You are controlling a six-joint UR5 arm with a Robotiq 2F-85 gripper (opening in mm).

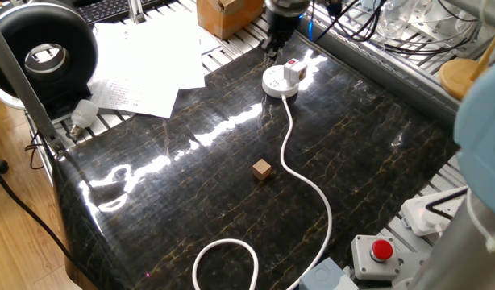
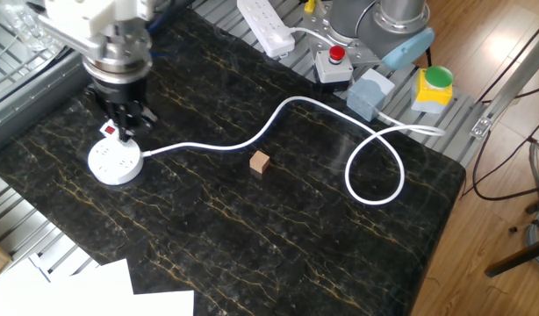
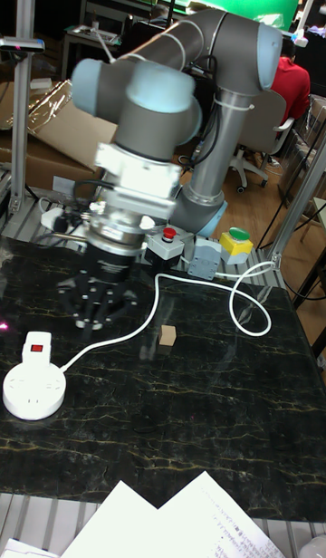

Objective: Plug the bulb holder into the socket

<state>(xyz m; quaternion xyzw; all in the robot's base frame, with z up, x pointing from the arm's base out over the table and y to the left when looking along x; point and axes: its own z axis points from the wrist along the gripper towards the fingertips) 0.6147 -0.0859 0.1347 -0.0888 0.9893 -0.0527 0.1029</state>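
Observation:
The round white socket (image 1: 279,84) (image 2: 115,162) (image 3: 34,392) lies at the far end of the dark table, its long white cord (image 2: 278,118) trailing across the top. The bulb holder (image 1: 293,70) (image 2: 111,132) (image 3: 36,351), a small white box with a red patch, stands upright on top of the socket, at one side of it. My gripper (image 1: 272,42) (image 2: 127,121) (image 3: 100,315) hangs above and beside the holder, clear of it. Its fingers are closed, with nothing between them.
A small brown wooden cube (image 1: 262,168) (image 2: 260,161) sits mid-table beside the cord. The cord ends in a loop (image 2: 375,167). A power strip (image 2: 265,25), a red button box (image 2: 334,61), papers (image 1: 143,64) and a light bulb (image 1: 84,113) lie around the table's edges.

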